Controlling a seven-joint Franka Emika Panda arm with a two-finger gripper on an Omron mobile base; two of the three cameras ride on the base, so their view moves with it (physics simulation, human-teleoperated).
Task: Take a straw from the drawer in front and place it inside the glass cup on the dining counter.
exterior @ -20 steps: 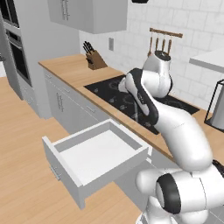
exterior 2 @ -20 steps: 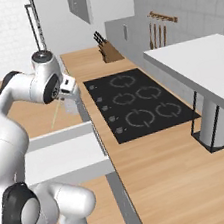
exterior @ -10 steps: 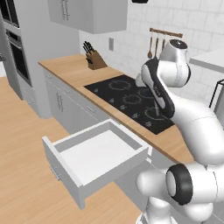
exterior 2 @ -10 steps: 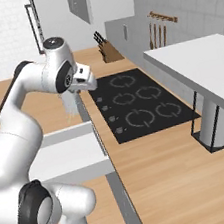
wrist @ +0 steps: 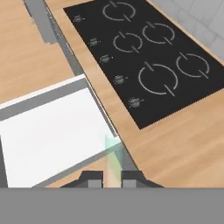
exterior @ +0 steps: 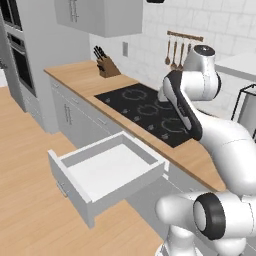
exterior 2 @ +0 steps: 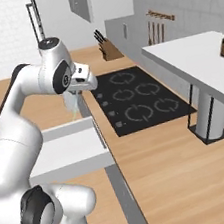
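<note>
Above the front edge of the wall counter [exterior 2: 155, 153], beside the black cooktop [exterior 2: 140, 100], the claw [wrist: 112, 178] is closed on the straw [wrist: 112, 162]. From the hand camera the two dark fingertips [wrist: 91, 180] pinch a pale, half-transparent stick that runs up from between them and ends over the near right corner of the drawer [wrist: 48, 140]. In the right base view the straw [exterior 2: 72, 105] hangs as a faint pale streak below the white hand, left of the cooktop's near corner and above the drawer [exterior 2: 69, 150].

The drawer [exterior: 107, 172] stands pulled out from under the counter [exterior: 75, 75], left of the cooktop [exterior: 150, 112]; its pale inside shows bare where it can be seen, and a slim bar handle sits on its front. From the left base camera the arm rises over the right end of the cooktop, its upper joints hiding the hand.

Behind the cooktop, a knife block [exterior: 105, 67] stands on the counter near the wall, and wooden utensils [exterior: 177, 50] hang from a rail on the tiled wall. To the right of the cooktop in the right base view, a white shelf above the counter [exterior 2: 199, 69] reaches toward the camera, with a small dark and yellowish thing, too blurred to tell, at its far right edge.
</note>
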